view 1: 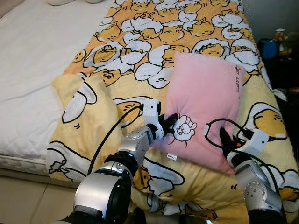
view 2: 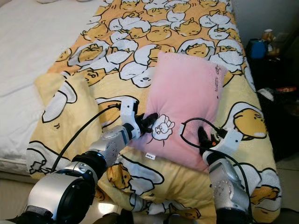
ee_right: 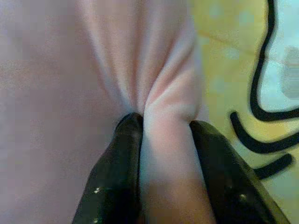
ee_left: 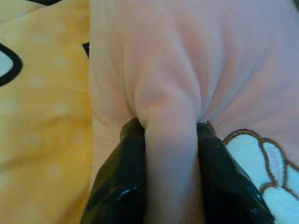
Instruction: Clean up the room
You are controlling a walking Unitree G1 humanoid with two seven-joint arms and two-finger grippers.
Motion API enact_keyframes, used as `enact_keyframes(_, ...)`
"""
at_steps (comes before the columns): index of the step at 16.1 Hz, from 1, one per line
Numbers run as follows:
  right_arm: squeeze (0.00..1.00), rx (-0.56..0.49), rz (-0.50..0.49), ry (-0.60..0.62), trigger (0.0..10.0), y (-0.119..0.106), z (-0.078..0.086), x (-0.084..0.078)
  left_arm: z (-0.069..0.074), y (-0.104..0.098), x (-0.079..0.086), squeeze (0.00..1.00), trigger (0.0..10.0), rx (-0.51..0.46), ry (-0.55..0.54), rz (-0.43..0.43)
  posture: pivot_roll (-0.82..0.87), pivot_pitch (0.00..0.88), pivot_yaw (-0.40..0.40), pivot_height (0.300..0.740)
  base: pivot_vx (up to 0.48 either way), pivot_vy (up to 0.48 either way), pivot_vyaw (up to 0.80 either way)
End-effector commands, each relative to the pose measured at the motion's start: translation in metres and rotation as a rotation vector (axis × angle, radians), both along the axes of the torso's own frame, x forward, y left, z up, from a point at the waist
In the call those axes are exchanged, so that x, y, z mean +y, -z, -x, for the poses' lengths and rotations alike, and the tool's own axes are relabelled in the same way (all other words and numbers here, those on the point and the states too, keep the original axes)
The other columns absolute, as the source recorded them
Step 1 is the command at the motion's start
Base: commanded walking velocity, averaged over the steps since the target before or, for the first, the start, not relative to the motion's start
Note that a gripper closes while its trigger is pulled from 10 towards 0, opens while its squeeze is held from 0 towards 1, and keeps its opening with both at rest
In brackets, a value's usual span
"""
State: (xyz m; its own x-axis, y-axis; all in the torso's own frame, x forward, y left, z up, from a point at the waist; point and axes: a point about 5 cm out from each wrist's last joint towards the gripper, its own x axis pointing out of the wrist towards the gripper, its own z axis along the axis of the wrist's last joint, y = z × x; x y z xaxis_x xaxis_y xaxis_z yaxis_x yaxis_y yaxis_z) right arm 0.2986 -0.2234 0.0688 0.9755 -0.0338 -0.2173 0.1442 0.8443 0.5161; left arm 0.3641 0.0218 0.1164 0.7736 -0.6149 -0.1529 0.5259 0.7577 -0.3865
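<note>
A pink pillow (view 1: 205,98) with a small white rabbit patch (view 1: 185,128) lies on the yellow cartoon-print blanket (view 1: 154,42) covering the bed. My left gripper (view 1: 171,122) is shut on a fold of the pillow's near left edge; the left wrist view has pink fabric (ee_left: 170,154) pinched between its black fingers (ee_left: 117,186). My right gripper (view 1: 225,140) is shut on the pillow's near right corner, and the right wrist view has a pink fold (ee_right: 168,158) squeezed between its fingers (ee_right: 117,177).
The blanket's left edge is folded back (view 1: 81,100) over a white mattress (view 1: 32,60). A dark side table with a blue object (view 1: 268,47) stands at the bed's right. The bed's near edge and pale floor (view 1: 23,200) lie below.
</note>
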Motion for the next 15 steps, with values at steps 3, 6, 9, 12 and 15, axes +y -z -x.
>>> enact_keyframes(3,0.0,0.153,0.011,0.046,0.0,0.03,0.004,-0.001,0.015,0.014,-0.022,0.0,0.0,0.037,0.054,-0.015,-0.11,0.13,0.038,0.736,0.0,0.0,0.0)
enact_keyframes(6,0.0,0.072,0.039,0.011,0.0,0.009,-0.018,0.008,0.006,0.002,-0.011,0.0,0.0,-0.031,0.051,-0.011,-0.05,0.046,0.055,0.736,0.0,0.0,0.0)
enact_keyframes(9,0.0,-0.142,0.087,0.001,0.0,-0.047,-0.043,0.013,-0.013,-0.04,0.002,0.0,0.0,-0.212,0.063,0.018,-0.02,0.0,0.082,0.736,0.0,0.0,0.0)
enact_keyframes(12,0.0,-0.319,0.12,0.028,0.0,-0.092,-0.047,0.009,-0.031,-0.103,0.029,0.0,0.0,-0.455,0.051,0.039,0.0,0.0,0.093,0.736,0.0,0.0,0.0)
enact_keyframes(15,0.0,-0.351,0.174,0.05,0.0,-0.098,-0.037,0.009,-0.032,-0.117,0.051,0.0,1.6,-0.54,0.023,-0.022,0.01,0.0,0.096,0.736,0.0,0.0,0.0)
